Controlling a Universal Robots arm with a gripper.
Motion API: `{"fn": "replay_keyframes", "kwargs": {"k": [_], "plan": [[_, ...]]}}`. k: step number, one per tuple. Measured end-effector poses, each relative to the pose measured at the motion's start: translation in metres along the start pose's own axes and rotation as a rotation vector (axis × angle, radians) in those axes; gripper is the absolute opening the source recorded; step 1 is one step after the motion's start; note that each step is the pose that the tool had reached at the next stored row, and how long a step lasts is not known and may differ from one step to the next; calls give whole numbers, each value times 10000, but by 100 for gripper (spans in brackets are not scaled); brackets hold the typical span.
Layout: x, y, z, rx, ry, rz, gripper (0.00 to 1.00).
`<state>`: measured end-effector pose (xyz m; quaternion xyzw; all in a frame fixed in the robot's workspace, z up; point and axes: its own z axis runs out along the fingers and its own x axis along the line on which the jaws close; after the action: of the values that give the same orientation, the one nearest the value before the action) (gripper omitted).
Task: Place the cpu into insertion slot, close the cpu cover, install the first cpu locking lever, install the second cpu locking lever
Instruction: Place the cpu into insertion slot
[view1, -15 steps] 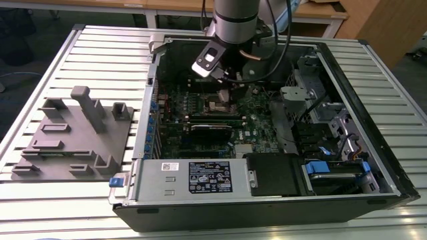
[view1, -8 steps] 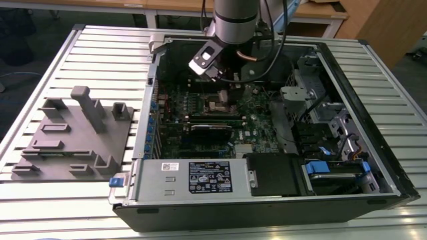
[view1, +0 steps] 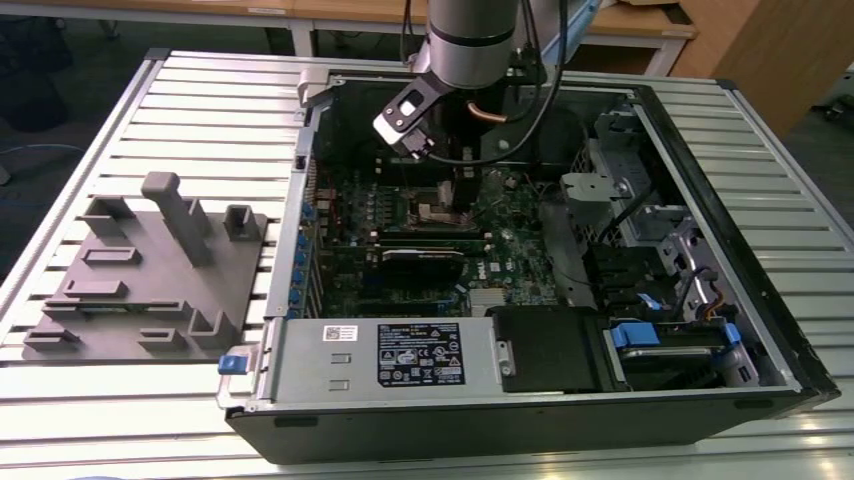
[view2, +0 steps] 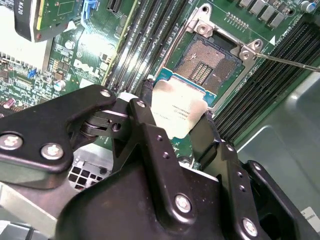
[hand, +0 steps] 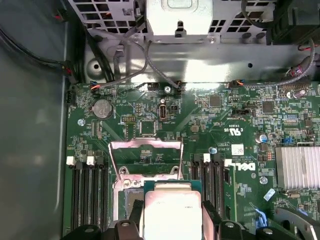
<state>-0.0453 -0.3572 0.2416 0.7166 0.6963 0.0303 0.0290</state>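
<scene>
In the exterior view, observe the computer case (view1: 534, 425) lying open on the slatted table (view1: 200, 100), with a grey fixture (view1: 147, 290) toward the table's edge on the exterior view's left; the arm (view1: 470, 40) reaches down into the case over the motherboard (view1: 521, 250), above the insertion slot (view1: 434, 207) near the board's middle. In the second wrist view, note that the gripper (view2: 176, 112) is clamped on the cpu (view2: 175, 107), its black fingers (view2: 150, 135) pressing two opposite edges; the cpu is held at the rim of the insertion slot and is not seated; you cannot tell whether it touches that rim; the pale gold contact field lies bare inside the dark frame; a thin locking lever (view2: 290, 62) juts out from one corner of the slot; long memory slots (view2: 145, 40) run along both sides. In the first wrist view, the cpu shows its metal top between the fingers; the cpu cover (hand: 145, 145) stands raised at the slot's far edge, its window open; a coin cell (hand: 102, 107) sits near one board edge; a finned heatsink (hand: 297, 167) sits toward the opposite edge.
</scene>
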Motion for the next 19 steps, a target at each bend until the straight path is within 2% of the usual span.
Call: {"fn": "replay_keyframes", "kwargs": {"k": [8,19], "plan": [[37,-17,0,-1,0,6,54],[110,-111,-1,-9,2,5,54]]}}
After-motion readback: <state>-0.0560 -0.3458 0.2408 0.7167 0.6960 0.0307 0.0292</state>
